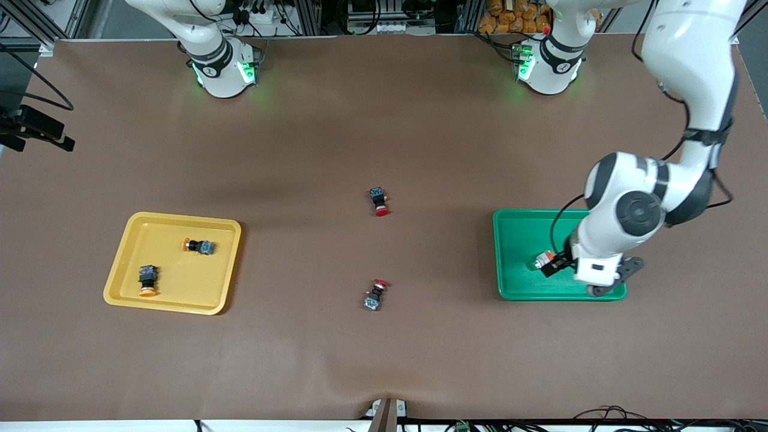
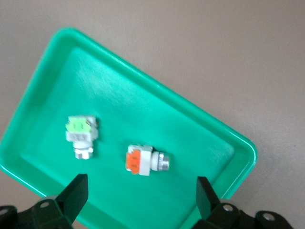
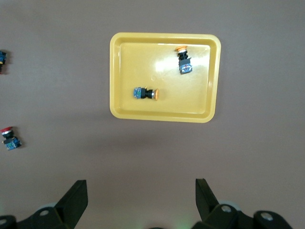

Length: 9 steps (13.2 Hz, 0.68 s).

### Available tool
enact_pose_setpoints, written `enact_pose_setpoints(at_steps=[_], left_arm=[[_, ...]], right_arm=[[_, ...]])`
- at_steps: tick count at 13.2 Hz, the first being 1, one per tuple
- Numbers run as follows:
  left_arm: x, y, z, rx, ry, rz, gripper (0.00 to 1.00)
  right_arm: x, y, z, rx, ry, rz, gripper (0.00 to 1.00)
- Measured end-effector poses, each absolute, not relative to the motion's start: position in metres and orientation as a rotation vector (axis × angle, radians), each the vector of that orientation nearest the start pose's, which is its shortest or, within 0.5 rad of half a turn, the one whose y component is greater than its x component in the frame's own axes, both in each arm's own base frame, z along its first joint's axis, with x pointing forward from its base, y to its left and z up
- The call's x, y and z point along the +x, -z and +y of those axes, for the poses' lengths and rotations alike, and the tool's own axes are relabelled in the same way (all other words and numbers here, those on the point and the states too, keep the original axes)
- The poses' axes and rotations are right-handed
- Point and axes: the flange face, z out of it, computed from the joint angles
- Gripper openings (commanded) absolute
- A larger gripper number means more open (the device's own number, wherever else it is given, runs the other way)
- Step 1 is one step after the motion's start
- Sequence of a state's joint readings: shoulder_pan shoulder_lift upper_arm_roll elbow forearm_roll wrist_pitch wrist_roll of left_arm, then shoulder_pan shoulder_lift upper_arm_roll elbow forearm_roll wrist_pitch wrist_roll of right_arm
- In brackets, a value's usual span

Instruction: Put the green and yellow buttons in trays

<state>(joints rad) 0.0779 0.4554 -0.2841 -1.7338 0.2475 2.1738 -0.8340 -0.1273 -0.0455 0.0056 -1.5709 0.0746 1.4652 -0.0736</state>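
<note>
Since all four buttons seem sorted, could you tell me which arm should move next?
Left, probably: its open left gripper hangs over the green tray above the orange-block button, so it should withdraw.

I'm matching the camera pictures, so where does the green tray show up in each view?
Front view: green tray at the left arm's end of the table, under the left gripper.
Left wrist view: it fills most of the picture.
Right wrist view: not in it.
Shared landmark: the orange-block button inside it.
</note>
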Motion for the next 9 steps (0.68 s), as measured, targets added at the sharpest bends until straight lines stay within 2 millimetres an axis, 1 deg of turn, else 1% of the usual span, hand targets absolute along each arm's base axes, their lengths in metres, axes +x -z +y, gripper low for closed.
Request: enact_pose_setpoints(at_steps=[2,4,6,7,9], left_arm=[[0.655,-0.355,-0.086,-2.983,0.121,-0.733,1.00],[0.656,-0.384,-0.070,-2.975,0.107,-0.666,1.00],[0.653,-0.419,-0.065,-2.961,0.066,-0.583,1.00],[0.650,-0.440,-0.064,-2.963,0.063,-0.509,1.00],[0.638,-0.479,-0.058,-3.004,0.050,-0.380,1.00]], right_arm=[[0.526,-0.645,-0.048,-3.068,-0.086,0.043,1.00],[0.523,-0.647,-0.045,-3.083,-0.114,0.049,1.00],[0.520,-0.647,-0.041,-3.085,-0.158,0.099,1.00],[0.520,-0.647,-0.036,-3.096,-0.168,0.114,1.00],[0.520,-0.647,-0.025,-3.117,-0.173,0.107,1.00]])
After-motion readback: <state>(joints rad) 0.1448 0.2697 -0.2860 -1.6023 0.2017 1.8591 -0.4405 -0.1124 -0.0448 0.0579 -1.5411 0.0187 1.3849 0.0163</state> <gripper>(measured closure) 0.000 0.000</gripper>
